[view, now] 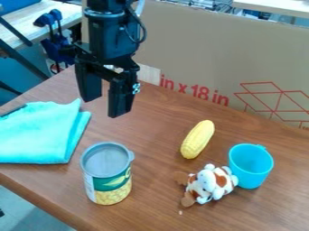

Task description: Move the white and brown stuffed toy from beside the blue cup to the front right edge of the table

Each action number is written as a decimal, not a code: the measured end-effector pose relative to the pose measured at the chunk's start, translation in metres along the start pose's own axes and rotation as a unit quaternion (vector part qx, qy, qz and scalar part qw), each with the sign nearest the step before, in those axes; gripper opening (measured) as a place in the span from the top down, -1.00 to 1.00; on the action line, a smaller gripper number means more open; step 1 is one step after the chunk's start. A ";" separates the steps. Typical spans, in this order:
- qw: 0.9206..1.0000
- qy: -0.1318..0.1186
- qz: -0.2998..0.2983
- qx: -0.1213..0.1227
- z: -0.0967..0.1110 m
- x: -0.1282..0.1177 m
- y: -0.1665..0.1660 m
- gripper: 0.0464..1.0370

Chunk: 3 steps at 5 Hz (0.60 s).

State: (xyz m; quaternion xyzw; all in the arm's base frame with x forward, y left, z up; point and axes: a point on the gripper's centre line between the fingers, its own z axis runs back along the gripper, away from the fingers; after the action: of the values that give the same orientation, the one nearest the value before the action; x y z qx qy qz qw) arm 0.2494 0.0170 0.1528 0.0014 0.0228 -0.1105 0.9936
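Canned corn (107, 178) and a plush toy (208, 184) sit closest to you on the surface (151, 212), the toy beside a blue cup (250, 167), near a yellow corn cob (198, 140) and folded cloth (39, 133). Nothing is lifted, so any grasp looks unmade. Your claw (105, 107) hangs downward above and behind the can, open and empty.

On my camera view, the open gripper (105, 106) hangs above the wooden table (160, 216); below are 1 can (110, 178), 1 folded turquoise cloth (39, 133), 1 corn cob (197, 139), and 1 spotted plush (208, 182) beside 1 blue cup (250, 166).
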 end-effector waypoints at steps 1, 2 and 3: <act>1.000 0.012 -0.005 -0.004 -0.007 0.001 -0.003 -0.93; 0.996 0.011 -0.084 0.003 -0.019 0.030 -0.031 -0.93; 0.987 0.008 -0.160 0.012 -0.030 0.051 -0.073 -0.93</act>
State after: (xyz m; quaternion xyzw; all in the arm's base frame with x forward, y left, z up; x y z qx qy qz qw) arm 0.2813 -0.0652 0.1208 0.0109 0.0295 -0.2685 0.9628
